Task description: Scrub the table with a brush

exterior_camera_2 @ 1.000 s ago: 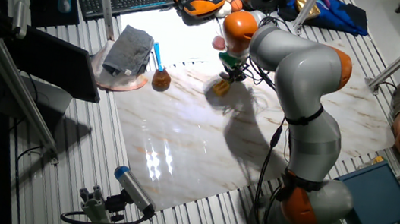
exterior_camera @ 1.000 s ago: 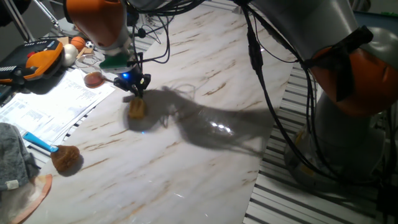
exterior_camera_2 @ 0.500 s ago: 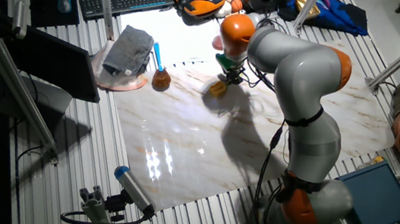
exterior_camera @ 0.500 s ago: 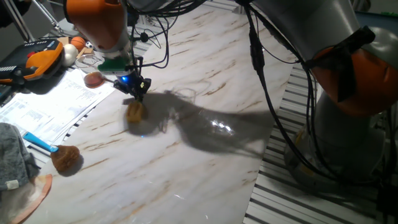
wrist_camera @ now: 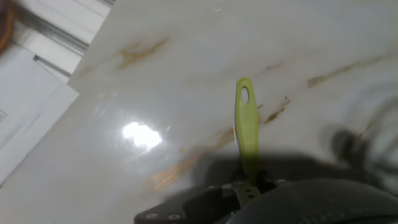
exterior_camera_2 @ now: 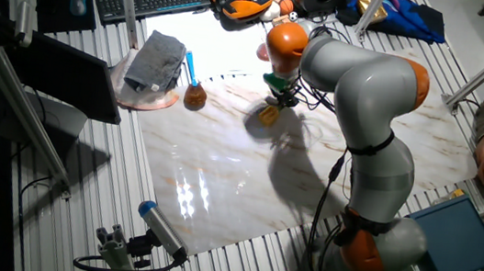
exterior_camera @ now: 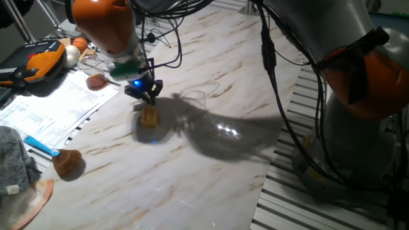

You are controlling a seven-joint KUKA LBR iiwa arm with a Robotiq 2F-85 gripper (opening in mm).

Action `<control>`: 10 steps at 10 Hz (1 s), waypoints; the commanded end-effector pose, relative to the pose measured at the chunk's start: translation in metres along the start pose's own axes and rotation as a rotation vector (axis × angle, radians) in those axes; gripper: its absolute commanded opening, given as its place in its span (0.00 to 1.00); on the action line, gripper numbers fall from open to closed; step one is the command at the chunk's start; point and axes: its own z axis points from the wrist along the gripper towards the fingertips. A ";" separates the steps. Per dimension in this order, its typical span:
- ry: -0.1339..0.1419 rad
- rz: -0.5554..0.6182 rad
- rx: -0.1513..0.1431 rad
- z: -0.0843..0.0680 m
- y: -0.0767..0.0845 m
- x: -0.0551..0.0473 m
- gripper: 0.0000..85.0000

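1. Hand view shows the pale green handle of the brush point(wrist_camera: 246, 127) running up the middle of the picture from the dark body of the end effector point(wrist_camera: 249, 186), whose two fingers are closed narrowly on the lower part of that stick.
2. Both fixed views place the brush point(exterior_camera: 150, 115) under the end effector point(exterior_camera: 148, 96), with its yellow head down on the counter point(exterior_camera: 211, 64), near the middle of the marble-look slab, toward its far edge.
3. From the other fixed view, the brush head point(exterior_camera_2: 270, 114) sits just below the end effector point(exterior_camera_2: 279, 97), and the arm bends over from the counter's point(exterior_camera_2: 218, 179) near right side to reach it.
4. I judge the scrubbing stroke itself to be the step in hand: the tool is gripped and its head seems to be pressed to the surface, though no view shows the contact line sharply.
5. A fluffy brown brush with a blue handle point(exterior_camera: 64, 160) lies well apart to the left, by a grey cloth point(exterior_camera: 16, 166), and plays no part here.
6. The next move likely calls for sweeping the head sideways across the slab while keeping steady downward pressure.
7. The thin handle may flex or slip in so narrow a grip, so the push ought to be moderate.
8. Much of the counter toward the arm's base looks untouched by the brush's present position, so I judge a good deal of area is left to cover.
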 end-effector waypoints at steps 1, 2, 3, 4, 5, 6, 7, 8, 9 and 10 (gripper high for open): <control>-0.018 -0.066 -0.003 0.003 -0.002 0.004 0.00; -0.015 -0.101 -0.002 0.003 -0.007 0.005 0.00; -0.008 -0.141 0.001 0.002 -0.013 0.003 0.00; -0.006 -0.177 0.003 0.002 -0.018 0.002 0.00; -0.008 -0.210 0.005 0.002 -0.023 0.001 0.00; -0.017 -0.242 0.011 0.002 -0.027 0.000 0.00; -0.021 -0.268 0.015 0.002 -0.030 -0.001 0.00; -0.025 -0.305 0.013 0.002 -0.034 -0.002 0.00; -0.028 -0.348 0.012 0.003 -0.038 -0.003 0.00; -0.026 -0.382 0.012 0.004 -0.040 -0.004 0.00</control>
